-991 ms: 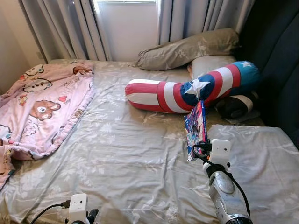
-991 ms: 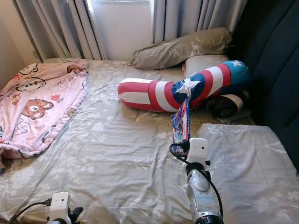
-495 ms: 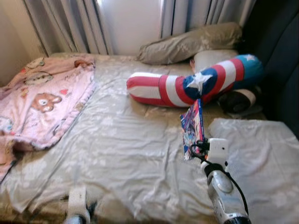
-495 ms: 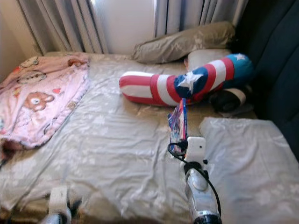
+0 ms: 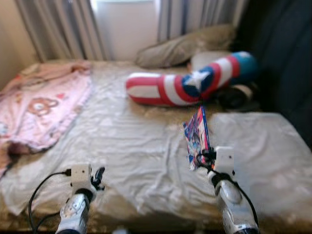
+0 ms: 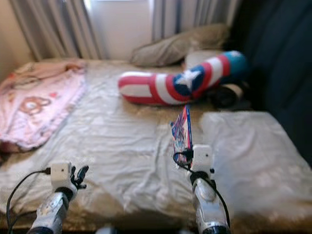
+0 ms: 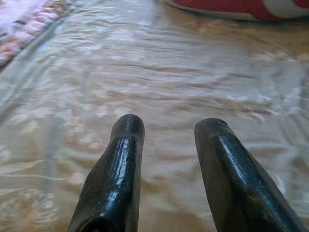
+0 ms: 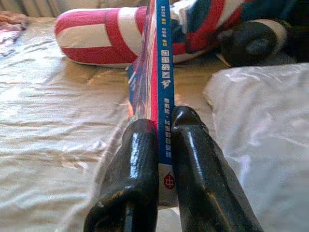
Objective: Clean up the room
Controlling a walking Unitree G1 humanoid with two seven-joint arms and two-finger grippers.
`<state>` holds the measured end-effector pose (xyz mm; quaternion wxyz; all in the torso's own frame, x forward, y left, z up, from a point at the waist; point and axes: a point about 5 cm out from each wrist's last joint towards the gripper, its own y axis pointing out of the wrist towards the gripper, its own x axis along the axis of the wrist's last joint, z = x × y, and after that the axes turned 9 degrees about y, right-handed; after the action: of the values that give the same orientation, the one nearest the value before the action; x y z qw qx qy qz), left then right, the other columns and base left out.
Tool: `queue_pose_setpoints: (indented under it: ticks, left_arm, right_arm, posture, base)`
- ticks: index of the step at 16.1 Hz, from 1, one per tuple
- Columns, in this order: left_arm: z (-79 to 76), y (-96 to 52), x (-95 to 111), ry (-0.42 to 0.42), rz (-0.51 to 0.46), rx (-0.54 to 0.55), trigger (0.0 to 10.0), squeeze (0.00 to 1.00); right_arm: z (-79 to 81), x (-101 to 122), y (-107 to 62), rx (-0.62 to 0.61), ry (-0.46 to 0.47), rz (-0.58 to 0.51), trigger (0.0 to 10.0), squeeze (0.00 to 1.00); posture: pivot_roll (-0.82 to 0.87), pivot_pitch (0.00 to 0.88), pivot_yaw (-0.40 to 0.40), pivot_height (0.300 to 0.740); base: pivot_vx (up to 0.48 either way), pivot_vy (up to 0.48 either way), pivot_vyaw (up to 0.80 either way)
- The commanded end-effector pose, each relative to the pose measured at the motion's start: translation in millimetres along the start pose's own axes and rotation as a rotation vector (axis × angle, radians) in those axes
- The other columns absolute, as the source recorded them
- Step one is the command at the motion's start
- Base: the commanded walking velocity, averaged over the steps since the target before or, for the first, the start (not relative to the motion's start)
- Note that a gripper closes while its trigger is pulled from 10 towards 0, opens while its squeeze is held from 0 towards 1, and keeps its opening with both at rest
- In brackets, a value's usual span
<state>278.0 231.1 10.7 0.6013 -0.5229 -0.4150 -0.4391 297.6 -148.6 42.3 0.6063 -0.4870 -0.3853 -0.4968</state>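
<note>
Pinching the thin book (image 8: pixel 157 92) upright by its lower edge above the bed's (image 5: pixel 126 146) near edge, the right gripper (image 8: pixel 161 125) could let it tip out (left gripper (image 7: pixel 166 133) gapes empty nearby).

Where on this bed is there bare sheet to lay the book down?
The widest bare sheet lies between the pink blanket and the book held by the right gripper. The head end is crowded: striped bolster, pillows.
</note>
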Motion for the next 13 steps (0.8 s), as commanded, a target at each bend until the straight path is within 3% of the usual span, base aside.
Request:
queue_pose_setpoints:
  ticks: [1,10,13]
  left_arm:
    - [-1.7,1.1,4,-0.009,-0.030,-0.008,10.0,0.00]
    - [-12.2,9.2,21,-0.030,-0.094,-0.052,10.0,0.00]
    - [-11.2,9.9,22,-0.033,-0.096,-0.050,10.0,0.00]
  right_arm:
    - [6.6,15,6.4,0.025,0.003,-0.059,10.0,0.00]
    - [8.5,15,11.2,0.030,-0.013,-0.035,10.0,0.00]
    - [9.8,15,11.4,0.032,-0.021,-0.031,10.0,0.00]
  posture:
    - [0.01,0.000,0.000,0.653]
    - [0.02,0.007,0.003,0.653]
    - [0.02,0.012,0.005,0.630]
  base:
    - [0.000,0.000,0.00]
    - [0.000,0.000,0.00]
    - [0.000,0.000,0.00]
